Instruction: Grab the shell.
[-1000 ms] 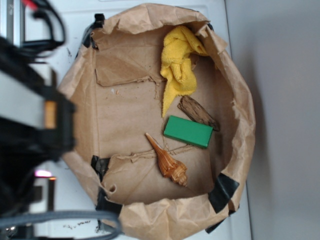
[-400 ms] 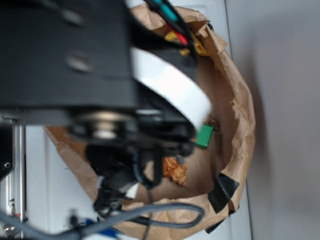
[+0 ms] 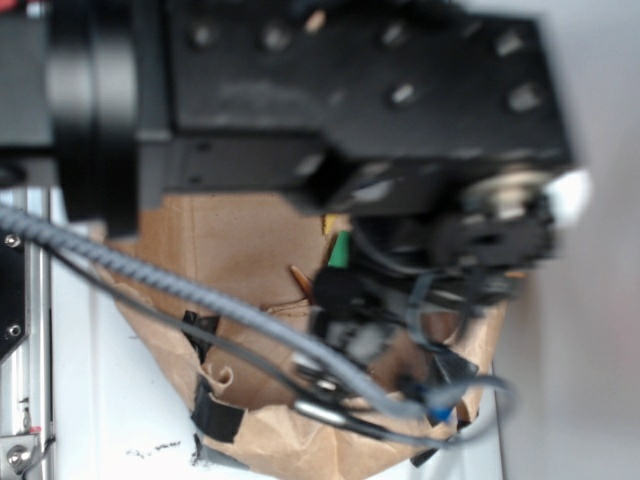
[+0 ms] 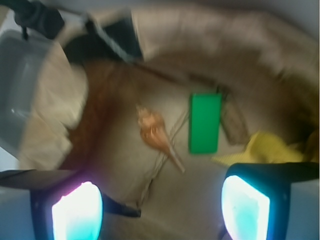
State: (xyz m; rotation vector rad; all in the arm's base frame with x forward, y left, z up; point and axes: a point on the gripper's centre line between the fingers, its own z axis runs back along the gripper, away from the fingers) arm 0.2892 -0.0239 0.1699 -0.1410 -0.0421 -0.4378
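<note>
Orange-brown and glossy, the shell lies on the crumpled brown paper floor of a bag-lined bin standing on the white counter. In the wrist view it is a slim spiral with a knobbly, wider end pointing up-left and a long thin tip running down-right, blurred but clearly ridged along its body. Just to its right, apart from it, lies a green block of about the same length, standing lengthwise in that view. A yellow cloth sits farther right, against the paper wall.

The gripper hangs above the bin with its fingers spread wide apart, nothing between them; the shell sits above the gap in that view, closer to the left finger's side, and touches neither.

From the exterior view the black arm and its cables cover most of the bin; only the shell's pointed tip and a sliver of the green block show beneath it.
</note>
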